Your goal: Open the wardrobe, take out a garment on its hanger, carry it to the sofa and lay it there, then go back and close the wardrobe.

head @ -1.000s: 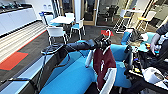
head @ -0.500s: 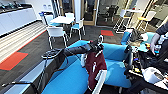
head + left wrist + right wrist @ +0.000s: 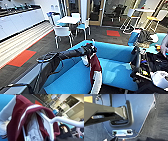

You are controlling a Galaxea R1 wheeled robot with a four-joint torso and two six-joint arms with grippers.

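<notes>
Our left arm reaches in from 8 o'clock over the blue sofa (image 3: 117, 53); left gripper (image 3: 90, 47) has its jaws closed on the white hanger (image 3: 65, 119). The maroon jacket (image 3: 95, 66) hangs from it, white sleeve drooping above the sofa seat, not yet laid down. White chairs (image 3: 62, 32) and a small surface (image 3: 68, 19) stand at 11 o'clock. Right jaws: open and empty.

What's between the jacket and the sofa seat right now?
Nothing visible. The left gripper holds the maroon jacket by its hanger directly over the blue sofa; the seat beneath looks bare.
</notes>
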